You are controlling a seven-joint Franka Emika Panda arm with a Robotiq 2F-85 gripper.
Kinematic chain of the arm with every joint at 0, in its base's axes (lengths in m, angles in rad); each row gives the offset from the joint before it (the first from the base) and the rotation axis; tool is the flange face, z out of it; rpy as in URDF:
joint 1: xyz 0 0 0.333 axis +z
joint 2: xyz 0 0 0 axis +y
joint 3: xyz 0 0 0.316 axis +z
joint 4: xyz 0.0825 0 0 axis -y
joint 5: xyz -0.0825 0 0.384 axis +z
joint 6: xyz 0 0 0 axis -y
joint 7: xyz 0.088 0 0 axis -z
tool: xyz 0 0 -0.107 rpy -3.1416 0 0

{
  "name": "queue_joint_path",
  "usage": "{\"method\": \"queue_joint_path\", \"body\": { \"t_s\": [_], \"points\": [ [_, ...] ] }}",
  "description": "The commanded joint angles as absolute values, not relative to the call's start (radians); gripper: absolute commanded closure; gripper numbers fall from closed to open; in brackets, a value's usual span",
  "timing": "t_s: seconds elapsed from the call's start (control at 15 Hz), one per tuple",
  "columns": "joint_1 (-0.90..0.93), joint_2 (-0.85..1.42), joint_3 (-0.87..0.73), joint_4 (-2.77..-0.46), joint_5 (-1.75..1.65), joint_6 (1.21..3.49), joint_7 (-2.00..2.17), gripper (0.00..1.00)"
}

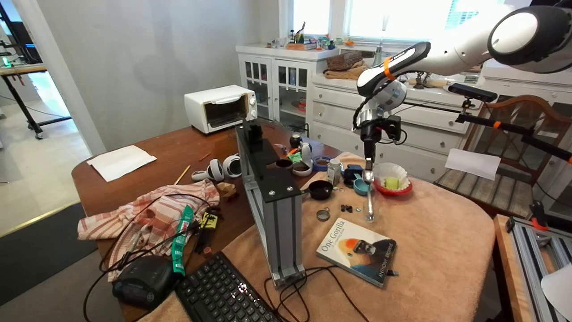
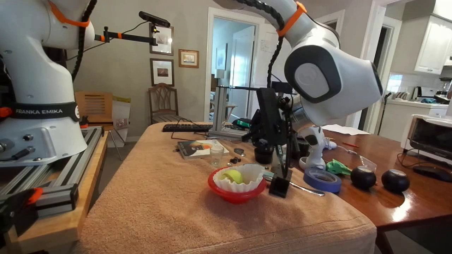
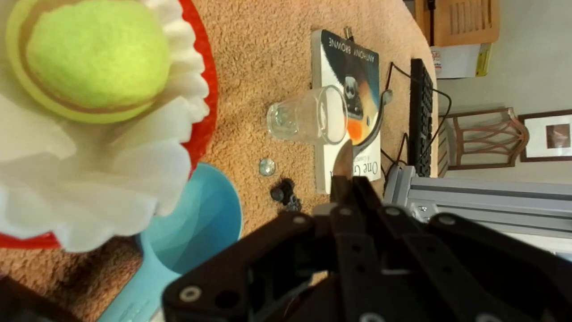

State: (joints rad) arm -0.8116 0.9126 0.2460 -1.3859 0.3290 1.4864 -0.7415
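End effector [image 1: 368, 165] is pinching a silver utensil [image 1: 369, 197], right of center in an exterior view. The red bowl [image 2: 233, 197] is sitting just beside the grip, low center in an exterior view. Wrist view, lower left: a blue scoop [image 3: 212, 201] is crowding the bowl's rim (tight passage there). Upper center, a clear glass [image 3: 306, 117] is standing near the book [image 3: 357, 71]. Wider room is lying over the tan towel [image 1: 438, 241], which is draping off the desk [image 1: 165, 172] at right.
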Motion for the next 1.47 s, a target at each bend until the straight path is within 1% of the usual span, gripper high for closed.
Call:
{"method": "queue_joint_path", "body": {
  "t_s": [0.0, 0.13, 0.33, 0.4, 0.53, 0.6, 1.0, 1.4],
  "points": [
    [-0.767, 0.774, 0.182, -1.582, 0.41, 1.533, -0.792, 0.99],
    [-0.747, 0.744, 0.159, -1.625, 0.46, 1.531, -0.82, 0.99],
    [-0.717, 0.739, 0.124, -1.627, 0.499, 1.435, -0.831, 0.99],
    [-0.697, 0.77, 0.102, -1.581, 0.497, 1.46, -0.828, 0.94],
    [-0.685, 0.762, 0.088, -1.591, 0.501, 1.435, -0.833, 0.94],
    [-0.684, 0.761, 0.087, -1.592, 0.502, 1.434, -0.834, 0.99],
    [-0.667, 0.692, 0.061, -1.726, 0.732, 1.599, -0.95, 0.99],
    [-0.626, 0.546, -0.05, -1.92, 0.693, 1.597, -1.131, 0.99]
  ]
}}
